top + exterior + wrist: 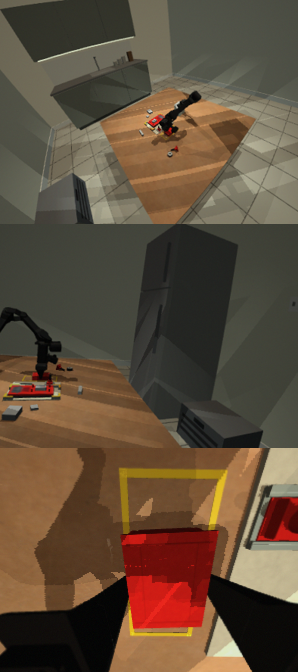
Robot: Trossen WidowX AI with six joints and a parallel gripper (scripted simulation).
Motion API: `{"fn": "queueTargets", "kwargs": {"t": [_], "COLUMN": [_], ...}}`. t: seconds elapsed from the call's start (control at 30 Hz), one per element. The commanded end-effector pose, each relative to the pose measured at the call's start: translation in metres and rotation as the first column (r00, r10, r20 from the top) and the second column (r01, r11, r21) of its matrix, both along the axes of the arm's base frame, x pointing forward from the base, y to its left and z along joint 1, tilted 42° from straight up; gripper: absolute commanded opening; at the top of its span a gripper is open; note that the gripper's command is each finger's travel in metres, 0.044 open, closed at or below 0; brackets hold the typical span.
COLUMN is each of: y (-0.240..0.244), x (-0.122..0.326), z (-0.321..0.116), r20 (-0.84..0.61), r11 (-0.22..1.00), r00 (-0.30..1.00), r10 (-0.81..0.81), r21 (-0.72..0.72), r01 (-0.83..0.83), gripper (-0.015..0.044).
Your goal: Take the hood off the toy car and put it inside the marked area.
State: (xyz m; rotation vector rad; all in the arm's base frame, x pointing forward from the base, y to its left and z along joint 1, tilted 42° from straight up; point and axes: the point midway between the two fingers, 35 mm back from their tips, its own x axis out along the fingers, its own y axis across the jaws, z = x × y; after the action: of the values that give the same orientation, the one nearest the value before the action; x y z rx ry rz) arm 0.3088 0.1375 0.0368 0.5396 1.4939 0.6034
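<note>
The table [181, 178] shows banded brown wood grain with a matt finish, the red hood [167, 579] looks like smooth, slightly translucent plastic, the gripper [167, 598] fingers are matt black, and the refrigerator [185, 318] has a dull dark-grey metallic sheen.
</note>
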Motion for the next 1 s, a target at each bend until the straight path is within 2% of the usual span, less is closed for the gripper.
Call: {"fn": "queueTargets", "kwargs": {"t": [0.0, 0.13, 0.43, 0.97], "y": [0.0, -0.001, -0.048, -0.05], "x": [0.0, 0.0, 0.003, 0.002], "z": [0.0, 0.001, 0.052, 0.054], "r20": [0.001, 0.0, -0.007, -0.007], "r11": [1.0, 1.0, 1.0, 1.0], "r00": [1.0, 1.0, 1.0, 1.0], "r10": [0.0, 0.0, 0.006, 0.006], "r21": [0.0, 0.0, 0.002, 0.002], "r01": [0.0, 0.0, -0.006, -0.006], "gripper": [0.0341, 0.044, 0.044, 0.044]}}
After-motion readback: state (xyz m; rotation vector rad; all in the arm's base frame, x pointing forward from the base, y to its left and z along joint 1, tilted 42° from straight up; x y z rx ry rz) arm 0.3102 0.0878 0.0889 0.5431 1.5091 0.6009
